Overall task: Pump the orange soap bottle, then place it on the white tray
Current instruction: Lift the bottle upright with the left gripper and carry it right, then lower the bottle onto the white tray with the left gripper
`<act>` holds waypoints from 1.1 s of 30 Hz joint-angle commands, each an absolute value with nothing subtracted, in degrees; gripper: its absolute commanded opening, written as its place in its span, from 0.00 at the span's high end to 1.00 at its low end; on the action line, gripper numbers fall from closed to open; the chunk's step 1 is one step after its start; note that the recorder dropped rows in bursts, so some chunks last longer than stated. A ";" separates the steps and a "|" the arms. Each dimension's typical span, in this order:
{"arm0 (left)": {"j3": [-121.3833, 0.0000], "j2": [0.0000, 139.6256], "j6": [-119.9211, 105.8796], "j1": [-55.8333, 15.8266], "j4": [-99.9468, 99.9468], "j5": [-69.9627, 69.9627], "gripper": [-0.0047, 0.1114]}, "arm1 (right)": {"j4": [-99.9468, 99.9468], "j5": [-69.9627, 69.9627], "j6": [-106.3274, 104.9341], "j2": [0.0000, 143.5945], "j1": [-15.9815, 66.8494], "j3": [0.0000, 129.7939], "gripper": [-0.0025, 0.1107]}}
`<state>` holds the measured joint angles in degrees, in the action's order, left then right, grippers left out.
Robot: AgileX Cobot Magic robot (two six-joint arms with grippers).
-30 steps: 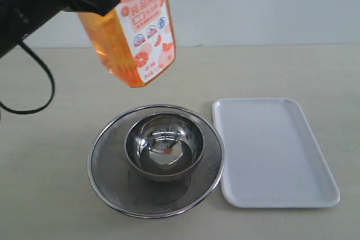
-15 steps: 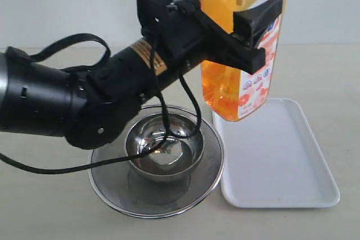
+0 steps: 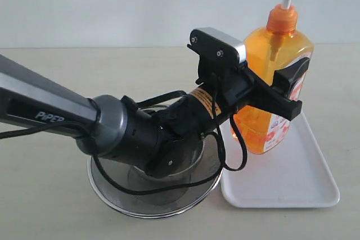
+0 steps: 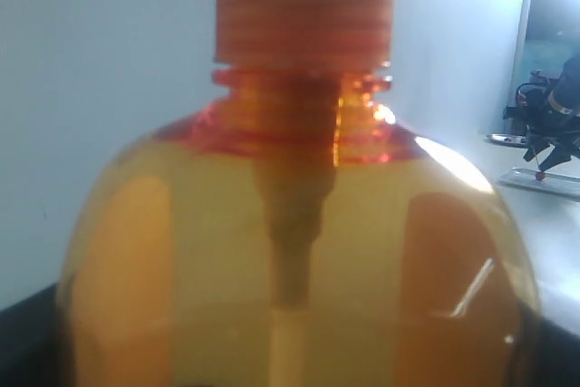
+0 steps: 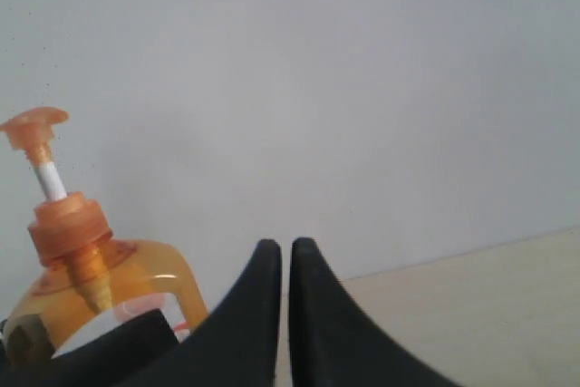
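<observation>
- Exterior: one orange soap bottle (image 3: 261, 49) stands upright, long axis vertical, spout pointing right, its base at the left part of the one white tray (image 3: 298, 178). The left gripper (image 3: 297, 85) clamps its body. One steel bowl on a round steel plate lies beside the tray.
- Left wrist: the bottle's (image 4: 299, 251) shoulders and cap fill the view.
- Right wrist: the right gripper (image 5: 285, 256) is pressed together, empty; the bottle (image 5: 136, 287) stands near.

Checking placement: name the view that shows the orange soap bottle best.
Exterior view: whole orange soap bottle, pump to base, over the white tray. Left wrist view shows only its shoulders and collar; right wrist view only its top.
</observation>
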<state>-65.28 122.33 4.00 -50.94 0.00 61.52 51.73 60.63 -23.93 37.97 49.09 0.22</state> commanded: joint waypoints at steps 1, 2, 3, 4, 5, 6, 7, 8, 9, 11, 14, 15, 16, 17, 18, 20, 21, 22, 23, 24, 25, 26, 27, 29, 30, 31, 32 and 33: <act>-67.84 124.08 3.85 -51.13 0.84 67.47 0.92 | 51.71 61.01 -24.37 37.82 49.12 0.00 0.98; -68.23 124.61 3.85 -51.13 0.84 67.47 0.92 | 51.71 61.01 -24.37 37.82 49.12 0.00 0.98; -68.37 124.80 3.85 -51.13 0.84 67.47 0.92 | 51.71 61.01 -24.37 37.82 49.12 0.00 0.98; -68.57 125.46 3.85 -51.13 0.84 67.47 0.92 | 51.71 61.01 -24.37 37.82 49.12 0.00 0.98; -68.73 125.72 3.85 -51.13 0.84 67.47 0.92 | 51.71 61.01 -24.37 37.82 49.12 0.00 0.98; -68.88 126.01 3.85 -51.13 0.84 67.47 0.92 | 51.71 61.01 -24.37 37.82 49.12 0.00 0.98; -68.97 126.31 3.85 -51.13 0.84 67.47 0.92 | 51.71 61.01 -24.37 37.82 49.12 0.00 0.98; -69.23 126.58 3.85 -51.13 0.84 67.58 0.92 | 51.71 61.01 -24.37 37.82 49.12 0.00 0.98; -69.38 126.86 3.85 -51.13 0.95 67.44 0.92 | 51.71 61.01 -24.37 37.82 49.12 0.00 0.98; -69.38 127.16 3.85 -51.13 0.95 67.71 0.92 | 51.71 61.01 -24.37 37.82 49.12 0.00 0.98; -69.38 127.14 3.85 -51.13 0.95 67.32 0.91 | 51.71 61.01 -24.37 37.82 49.12 0.00 0.98; -69.38 127.14 3.85 -51.13 0.95 67.52 0.88 | 51.71 61.01 -24.37 37.82 49.12 0.00 0.98; -69.38 127.14 3.85 -51.13 0.95 67.63 0.84 | 51.71 61.01 -24.37 37.82 49.12 0.00 0.98; -69.38 127.14 3.85 -51.13 0.95 67.63 0.79 | 51.71 61.01 -24.37 37.82 49.12 0.00 0.98; -69.38 127.14 3.85 -51.13 0.85 67.63 0.74 | 51.71 61.01 -24.37 37.82 49.12 0.00 0.98; -69.38 127.14 3.85 -51.13 0.85 67.63 0.64 | 51.71 61.01 -24.37 37.82 49.12 0.00 0.98; -69.38 127.14 3.85 -51.13 0.85 67.49 0.60 | 51.71 61.01 -24.37 37.82 49.12 0.00 0.98; -69.38 127.14 3.85 -51.13 0.85 67.40 0.58 | 51.71 61.01 -24.37 37.82 49.12 0.00 0.98; -69.38 127.14 4.12 -51.13 0.85 67.36 0.57 | 51.71 61.01 -24.37 37.82 49.12 0.00 0.98; -69.38 127.14 4.22 -51.13 0.63 67.36 0.56 | 51.71 61.01 -24.37 37.82 49.12 0.00 0.98; -69.38 127.14 4.22 -51.13 0.34 67.27 0.56 | 51.71 61.01 -24.37 37.82 49.12 0.00 0.98; -69.38 127.14 4.22 -51.13 0.00 67.27 0.56 | 51.71 61.01 -24.37 37.82 49.12 0.00 0.98; -69.38 127.14 4.25 -51.13 -0.82 67.27 0.56 | 51.71 61.01 -24.37 37.82 49.12 0.00 0.98; -69.38 127.14 4.25 -51.13 -1.75 67.27 0.53 | 51.71 61.01 -24.37 37.82 49.12 0.00 0.98; -69.38 127.14 4.61 -51.13 -2.19 67.27 0.50 | 51.71 61.01 -24.37 37.82 49.12 0.00 0.98; -69.38 127.14 5.14 -51.13 -2.45 67.27 0.48 | 51.71 61.01 -24.37 37.82 49.12 0.00 0.98; -69.38 127.14 5.39 -51.13 -2.45 67.27 0.43 | 51.71 61.01 -24.37 37.82 49.12 0.00 0.98; -69.38 127.14 5.56 -51.13 -2.45 67.27 0.39 | 51.71 61.01 -24.37 37.82 49.12 0.00 0.98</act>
